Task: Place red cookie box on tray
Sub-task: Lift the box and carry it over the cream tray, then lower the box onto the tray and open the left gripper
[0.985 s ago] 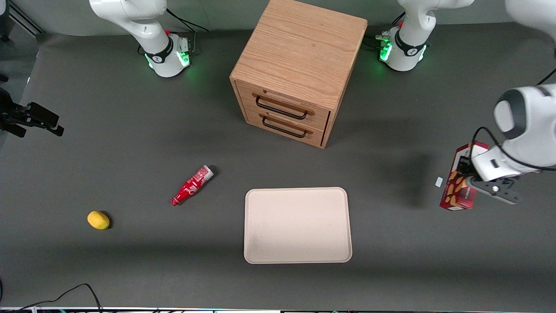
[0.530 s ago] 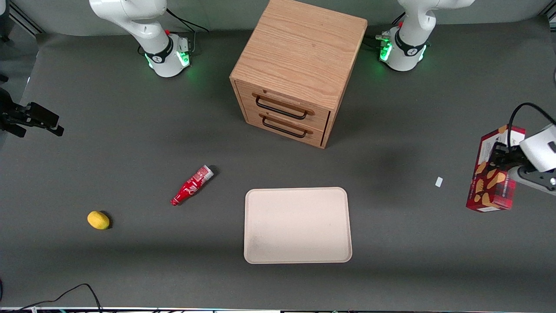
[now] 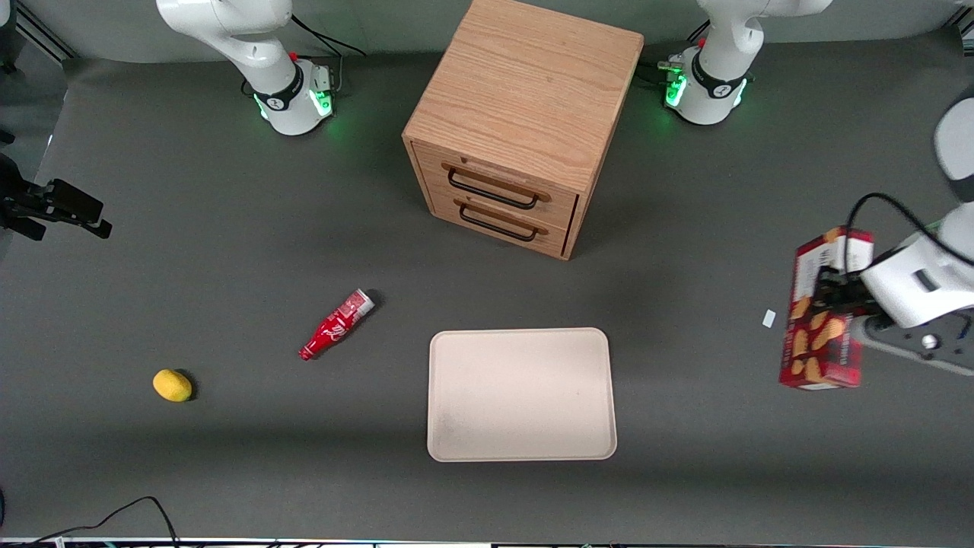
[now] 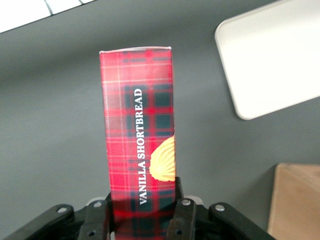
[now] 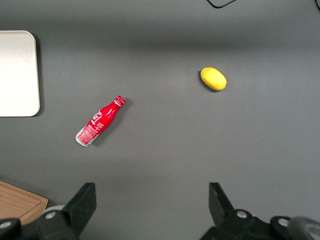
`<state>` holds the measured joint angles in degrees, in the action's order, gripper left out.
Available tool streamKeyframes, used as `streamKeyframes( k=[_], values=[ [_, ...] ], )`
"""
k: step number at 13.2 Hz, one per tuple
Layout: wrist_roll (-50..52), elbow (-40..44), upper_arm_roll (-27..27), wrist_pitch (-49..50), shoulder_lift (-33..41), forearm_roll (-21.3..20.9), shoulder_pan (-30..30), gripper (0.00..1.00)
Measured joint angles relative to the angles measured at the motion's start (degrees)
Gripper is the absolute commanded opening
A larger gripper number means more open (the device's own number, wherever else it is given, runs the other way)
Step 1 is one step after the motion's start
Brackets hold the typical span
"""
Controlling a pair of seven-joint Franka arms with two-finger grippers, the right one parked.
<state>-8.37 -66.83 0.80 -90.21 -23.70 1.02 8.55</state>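
dark grey matting covers the table, with the tray lying flat in front of the wooden drawer cabinet. toward the working arm's end, the gripper clamps the red cookie box, well apart from the tray.

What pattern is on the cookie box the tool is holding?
Red and dark plaid on the cookie box, clamped in the tool off the tray; clearest in the left wrist view.

Dark grey table w/ oak two-drawer cabinet, even overhead light.
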Motion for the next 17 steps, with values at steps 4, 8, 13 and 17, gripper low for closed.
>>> streamKeyframes(
  k=[4, 8, 13, 17],
  values=[
    [16.64, 9.38, -0.67, -1.88, -10.45, -0.10, 9.45, 0.00],
    [27.09, 13.42, -0.50, -9.73, -20.10, -0.18, 15.43, 0.00],
    [32.89, 14.23, -0.32, -15.10, -26.33, -2.77, 18.10, 0.00],
    [33.80, 14.27, -0.21, -19.43, -31.15, -5.10, 19.07, 0.00]
  ],
)
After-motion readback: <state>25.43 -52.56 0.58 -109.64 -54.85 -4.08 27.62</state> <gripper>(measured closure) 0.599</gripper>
